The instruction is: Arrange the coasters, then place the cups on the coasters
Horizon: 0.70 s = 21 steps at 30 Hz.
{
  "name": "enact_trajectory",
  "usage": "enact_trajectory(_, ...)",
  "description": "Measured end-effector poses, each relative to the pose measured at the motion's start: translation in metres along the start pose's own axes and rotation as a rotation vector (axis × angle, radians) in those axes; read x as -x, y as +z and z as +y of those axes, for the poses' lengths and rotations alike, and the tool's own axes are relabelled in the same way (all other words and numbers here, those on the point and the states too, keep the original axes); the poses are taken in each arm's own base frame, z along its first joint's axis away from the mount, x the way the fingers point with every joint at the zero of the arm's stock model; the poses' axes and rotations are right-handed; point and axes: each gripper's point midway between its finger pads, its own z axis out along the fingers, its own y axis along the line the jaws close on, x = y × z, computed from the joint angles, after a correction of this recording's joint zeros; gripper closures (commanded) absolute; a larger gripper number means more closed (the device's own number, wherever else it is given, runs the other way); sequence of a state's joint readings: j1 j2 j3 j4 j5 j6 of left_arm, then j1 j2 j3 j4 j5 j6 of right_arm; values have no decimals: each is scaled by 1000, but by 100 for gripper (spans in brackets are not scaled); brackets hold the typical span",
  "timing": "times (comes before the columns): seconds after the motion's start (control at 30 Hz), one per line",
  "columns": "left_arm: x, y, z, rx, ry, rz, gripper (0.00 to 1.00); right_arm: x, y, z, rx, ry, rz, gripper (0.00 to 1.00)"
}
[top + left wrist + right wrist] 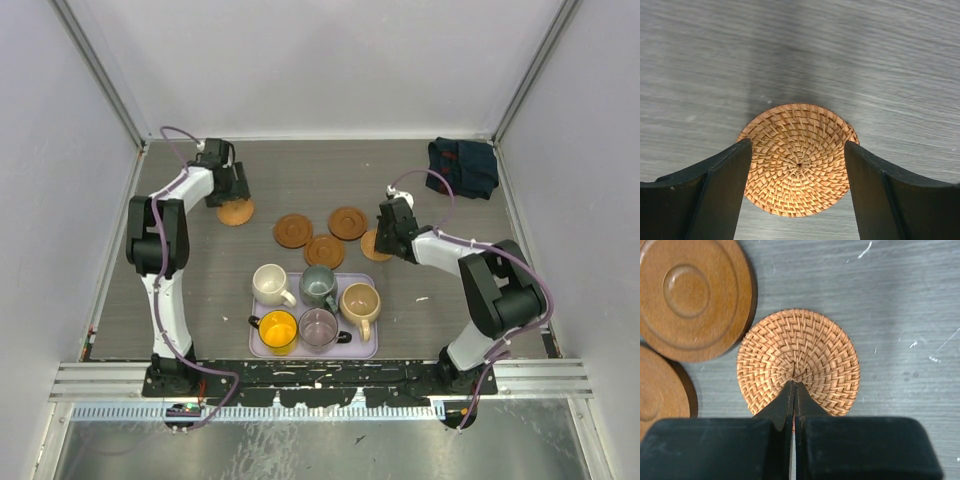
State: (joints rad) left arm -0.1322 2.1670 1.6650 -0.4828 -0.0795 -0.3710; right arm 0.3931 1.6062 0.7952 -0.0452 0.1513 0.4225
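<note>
A woven straw coaster (799, 170) lies flat on the table at the back left (237, 213). My left gripper (797, 150) (233, 198) is open just above it, one finger on each side. A second woven coaster (810, 347) (369, 247) lies right of centre, and my right gripper (794, 384) (386, 238) is shut with its tips over that coaster's middle. Three wooden coasters (293, 231) (324, 251) (348, 223) lie between the arms; two show in the right wrist view (690, 295) (660, 390). The cream (270, 283), grey-green (319, 286), beige (360, 300), yellow (277, 330) and purple glass (319, 326) cups stand together.
All the cups stand on a lavender tray (366, 350) near the front middle. A dark blue folded cloth (463, 165) lies in the back right corner. White walls close the table in at the back and both sides.
</note>
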Motion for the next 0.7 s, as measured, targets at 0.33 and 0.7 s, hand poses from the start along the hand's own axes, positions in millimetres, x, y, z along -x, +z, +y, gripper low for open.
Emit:
enact_trajectory(0.33,-6,-9,28,20,-51,-5,24,50,39,-16,-84,63,-11,98)
enact_trajectory(0.7,-6,-51,7,-156,-56,-106,32,105,74,-46,-178,122,-85,98)
